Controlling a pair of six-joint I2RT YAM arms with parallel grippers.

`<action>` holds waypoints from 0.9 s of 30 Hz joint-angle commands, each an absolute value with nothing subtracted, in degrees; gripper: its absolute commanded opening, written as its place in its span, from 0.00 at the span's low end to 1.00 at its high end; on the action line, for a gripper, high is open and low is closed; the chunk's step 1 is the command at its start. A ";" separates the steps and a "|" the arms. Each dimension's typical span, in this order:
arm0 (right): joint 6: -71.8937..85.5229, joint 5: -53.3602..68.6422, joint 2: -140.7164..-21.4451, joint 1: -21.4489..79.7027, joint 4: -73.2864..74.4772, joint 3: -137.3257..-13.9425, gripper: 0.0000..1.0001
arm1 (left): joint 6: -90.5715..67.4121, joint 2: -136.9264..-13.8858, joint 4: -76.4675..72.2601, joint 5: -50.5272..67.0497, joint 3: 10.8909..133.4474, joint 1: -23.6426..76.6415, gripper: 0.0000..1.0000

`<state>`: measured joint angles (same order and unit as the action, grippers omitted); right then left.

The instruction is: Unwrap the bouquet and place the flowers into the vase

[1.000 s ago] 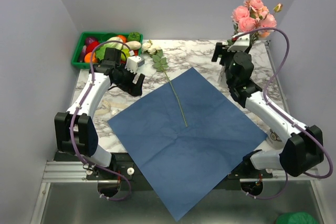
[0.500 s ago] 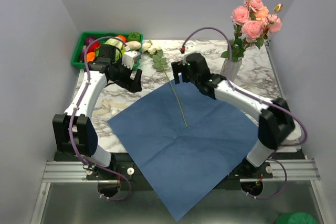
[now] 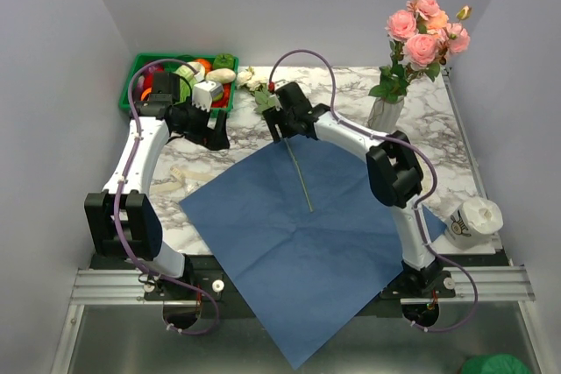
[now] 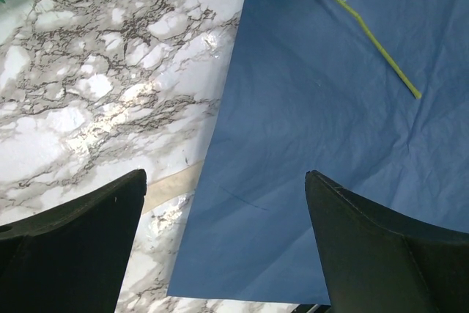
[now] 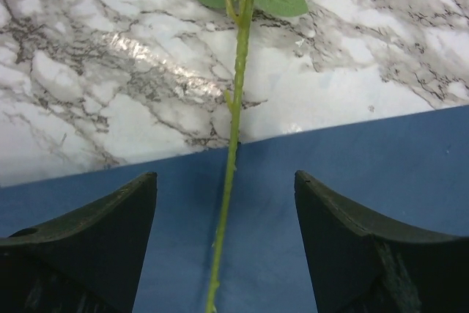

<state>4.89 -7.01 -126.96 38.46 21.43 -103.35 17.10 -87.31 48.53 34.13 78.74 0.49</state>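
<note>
The right gripper [image 5: 226, 175] is swinging from the vase [image 3: 384, 114] to straddle the last stem [image 5: 236, 93], fingers apart. The left gripper [image 4: 226, 174] is idling, fingers spread. The other flowers [image 3: 421, 28] are seemingly standing in the vase already.

Roses [image 3: 423, 25] in vase [image 3: 384, 115], one stem [image 3: 300, 178] across paper [image 3: 307, 247].

- Bright, even light from overhead; shadows around the blue paper [image 3: 307, 234] are short and soft.
- White glare patches lie on the marble worktop [image 4: 88, 93] just beside the paper's edge in both wrist views.
- The paper's creases and the stem [image 5: 234, 108] crossing its edge look sharp.
- The gripper fingers [image 4: 73, 240] nearest the lens are dark and nearly featureless.
</note>
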 commanded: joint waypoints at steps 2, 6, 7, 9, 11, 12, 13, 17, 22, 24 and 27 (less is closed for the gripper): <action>4.31 -3.25 -131.83 36.65 27.07 -109.95 0.80 | 17.93 -85.87 49.48 35.07 79.54 0.53 0.98; 4.74 -3.87 -136.13 36.56 30.49 -115.29 0.78 | 18.11 -86.57 49.92 35.33 80.42 0.53 0.98; 5.01 -4.13 -137.10 36.56 32.50 -116.70 0.78 | 18.02 -86.66 50.01 35.94 80.42 0.53 0.98; 5.53 -3.87 -139.83 36.56 34.01 -120.84 0.76 | 17.49 -87.36 50.44 36.38 81.20 0.53 0.98; 6.15 -3.52 -141.41 36.56 35.68 -123.82 0.75 | 17.84 -87.80 52.02 36.91 82.35 0.44 0.98; 6.15 -3.52 -142.20 36.65 36.03 -124.45 0.71 | 18.10 -87.80 52.29 36.91 82.96 0.53 0.98; 6.24 -3.69 -142.47 36.65 36.30 -124.80 0.69 | 18.02 -87.54 52.29 36.74 82.97 0.44 0.98; 6.24 -4.39 -143.43 36.65 37.44 -126.47 0.61 | 18.28 -86.22 52.29 36.48 82.71 0.53 0.98; 7.64 -2.99 -145.19 36.74 41.39 -128.84 0.54 | 18.02 -84.38 52.29 36.47 82.53 0.53 0.99; 7.82 -2.99 -145.28 36.83 42.01 -129.02 0.49 | 17.93 -83.50 52.82 36.65 83.14 0.53 0.99; 8.00 -2.03 -145.63 36.91 43.59 -129.55 0.39 | 17.40 -82.45 53.35 36.65 84.02 0.44 0.99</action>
